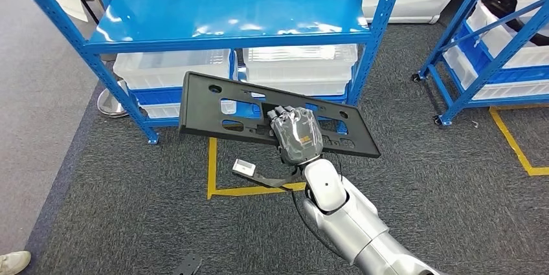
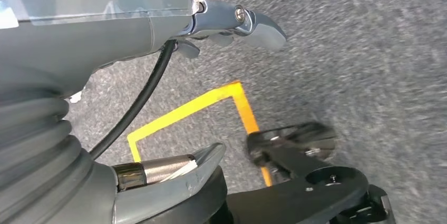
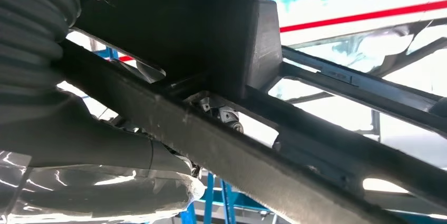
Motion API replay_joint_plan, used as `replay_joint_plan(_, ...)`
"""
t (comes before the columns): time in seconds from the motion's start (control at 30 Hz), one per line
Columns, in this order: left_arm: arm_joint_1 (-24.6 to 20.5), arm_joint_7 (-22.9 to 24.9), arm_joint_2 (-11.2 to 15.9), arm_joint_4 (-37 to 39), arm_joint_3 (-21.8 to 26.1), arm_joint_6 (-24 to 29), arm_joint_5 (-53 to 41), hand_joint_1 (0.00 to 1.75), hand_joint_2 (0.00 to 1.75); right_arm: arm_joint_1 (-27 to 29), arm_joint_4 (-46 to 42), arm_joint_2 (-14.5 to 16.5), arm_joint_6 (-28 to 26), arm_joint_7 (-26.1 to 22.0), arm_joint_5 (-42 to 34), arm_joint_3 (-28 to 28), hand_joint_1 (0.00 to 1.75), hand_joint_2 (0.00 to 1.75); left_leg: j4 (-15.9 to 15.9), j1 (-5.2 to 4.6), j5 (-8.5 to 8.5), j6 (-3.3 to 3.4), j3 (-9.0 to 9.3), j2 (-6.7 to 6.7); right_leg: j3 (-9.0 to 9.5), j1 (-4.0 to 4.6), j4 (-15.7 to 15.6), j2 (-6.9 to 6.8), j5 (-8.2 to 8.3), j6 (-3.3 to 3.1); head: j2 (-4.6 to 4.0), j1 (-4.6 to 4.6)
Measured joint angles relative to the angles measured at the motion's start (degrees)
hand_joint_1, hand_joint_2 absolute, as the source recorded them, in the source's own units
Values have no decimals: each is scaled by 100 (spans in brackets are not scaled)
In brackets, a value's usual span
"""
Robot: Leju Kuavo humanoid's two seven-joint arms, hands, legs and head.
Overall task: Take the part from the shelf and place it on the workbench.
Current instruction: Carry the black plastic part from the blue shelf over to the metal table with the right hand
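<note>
Part (image 1: 213,103) before shelf (image 1: 226,22)

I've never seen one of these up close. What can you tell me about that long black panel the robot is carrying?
The long flat black panel looks like matte moulded plastic, roughly rectangular, pierced with several rectangular cut-outs and small round holes. It is off the shelf, held in the air in front of the blue metal rack, tilted with its left end higher. The robot's right hand grips it right of its middle, fingers over the top face. The right wrist view shows ribs and a raised block.

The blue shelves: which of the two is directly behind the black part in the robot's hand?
The larger blue shelf at upper left, with clear bins below its deck. The other shelf stands apart at the right edge.
</note>
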Motion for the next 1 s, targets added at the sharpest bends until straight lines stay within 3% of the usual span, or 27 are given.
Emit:
replay_joint_plan(0.03, 0, 0, 3, 0, 0, 0, -1, 0, 175, 7, 6, 0, 0, -1, 0, -1, 175, 175, -27, 0, 175, 2, 141, 0, -96, -1, 37, -4, 47, 9, 0, 1)
replay_joint_plan(0.07, -2, 0, 8, 0, 0, 0, -1, 0, 175, 12, 10, 1, 0, -2, 0, -2, 175, 175, -298, 0, 313, 14, 410, -2, -188, -3, 82, -4, 94, 23, 0, -1)
replay_joint_plan(0.1, -7, 0, 13, -1, 0, 0, -1, 0, 175, 14, 10, 2, -1, -2, 0, -3, 175, 175, -710, -9, 325, 29, 733, -4, -266, 5, 124, 1, 137, 44, 0, -2)
replay_joint_plan(0.17, -20, -1, 18, -2, 0, 1, -2, 0, 175, 14, 9, 6, -2, -2, 0, -11, 175, 175, -1505, -31, 132, 68, 1262, -12, -356, 16, 171, 4, 227, 94, 0, 3)
replay_joint_plan(0.23, -28, 0, 19, -2, 0, 1, -5, 0, 175, 12, 10, 7, -2, -3, -1, -20, 175, 175, -1761, -53, 57, 112, 1360, -17, -387, 15, 141, -1, 348, 147, 0, 8)
replay_joint_plan(0.27, -26, 2, 20, -2, 1, 0, -8, 0, 175, 12, 14, 3, -2, -5, -2, -26, 175, 175, -1765, -42, 118, 150, 1310, -2, -410, 12, 128, 7, 376, 179, 0, 6)
replay_joint_plan(0.3, -25, 5, 21, -1, 1, 0, -10, 0, 175, 13, 16, -1, -2, -9, -3, -32, 175, 175, -1778, -30, 187, 197, 1256, 12, -451, 11, 172, 17, 291, 209, 0, 8)
replay_joint_plan(0.37, -21, 7, 25, 0, 2, 0, -14, 0, 175, 17, 22, -11, -2, -18, -7, -45, 175, 175, -1792, -4, 342, 292, 1100, 41, -578, -1, 532, 35, -198, 265, 0, 18)
replay_joint_plan(0.43, -21, 3, 26, 0, 2, 0, -16, 0, 175, 19, 24, -13, -2, -28, -16, -52, 175, 175, -1766, -17, 472, 332, 915, 43, -705, -20, 1227, 33, -741, 303, 0, 26)
replay_joint_plan(0.47, -20, 1, 27, 0, 2, 0, -16, 0, 175, 20, 27, -13, -2, -33, -25, -52, 175, 175, -1745, -22, 530, 332, 820, 44, -727, -25, 1542, 33, -829, 315, 0, 27)
replay_joint_plan(0.5, -20, 0, 28, 0, 2, 0, -16, 0, 175, 22, 32, -13, -2, -39, -36, -53, 175, 175, -1715, -26, 586, 327, 718, 45, -687, -27, 1736, 33, -773, 319, 0, 27)
replay_joint_plan(0.53, -20, -1, 29, 0, 2, 0, -16, 0, 175, 22, 37, -13, -2, -42, -46, -53, 175, 175, -1681, -29, 634, 320, 619, 45, -566, -27, 1743, 33, -615, 311, 0, 27)
replay_joint_plan(0.6, -18, -4, 31, 0, 2, -1, -16, 0, 175, 20, 43, -13, -2, -43, -63, -55, 175, 175, -1623, -36, 708, 302, 469, 42, -161, -24, 1350, 34, -318, 273, 0, 27)
replay_joint_plan(0.63, -17, -7, 30, 0, 2, -1, -16, 0, 175, 16, 43, -11, -2, -43, -69, -56, 175, 175, -1606, -41, 736, 291, 421, 39, 81, -16, 1028, 37, -310, 243, 0, 26)
replay_joint_plan(0.7, -13, -13, 29, 0, 2, -2, -17, 0, 175, 6, 42, -1, -2, -45, -82, -62, 175, 175, -1597, -50, 810, 250, 362, 38, 511, 16, 344, 39, -491, 192, 0, 23)
replay_joint_plan(0.73, -10, -15, 29, 0, 3, -2, -18, 0, 175, 0, 42, 4, -3, -46, -87, -66, 175, 175, -1615, -45, 869, 222, 336, 39, 621, 37, 112, 41, -571, 175, 0, 21)
replay_joint_plan(0.8, 3, -17, 33, 0, 5, -2, -19, 0, 175, 3, 50, 8, -3, -48, -87, -75, 175, 175, -1679, -29, 988, 154, 283, 31, 647, 40, -102, 33, -522, 144, 0, 25)
replay_joint_plan(0.87, 28, -20, 39, 0, 9, -1, -19, 0, 175, 16, 63, 10, -2, -51, -81, -84, 175, 175, -1586, -25, 796, 98, 196, 9, 565, 3, -182, 10, -365, 80, 0, 21)
replay_joint_plan(0.9, 42, -21, 43, 0, 9, 0, -19, 0, 175, 20, 69, 12, -2, -54, -79, -87, 175, 175, -1378, -22, 550, 77, 124, 0, 514, -20, -208, -1, -305, 52, 0, 17)
replay_joint_plan(0.97, 57, -25, 43, 0, 9, 0, -19, 0, 175, 24, 74, 15, -2, -60, -79, -91, 175, 175, -681, -2, 25, 33, -26, -3, 356, -15, -160, -11, -213, 28, 0, 11)
replay_joint_plan(1.0, 59, -27, 43, 0, 10, 0, -19, 0, 175, 28, 79, 15, -2, -62, -79, -91, 175, 175, -339, 11, -102, 7, -71, -2, 272, -16, -122, -17, -178, 36, 0, 10)
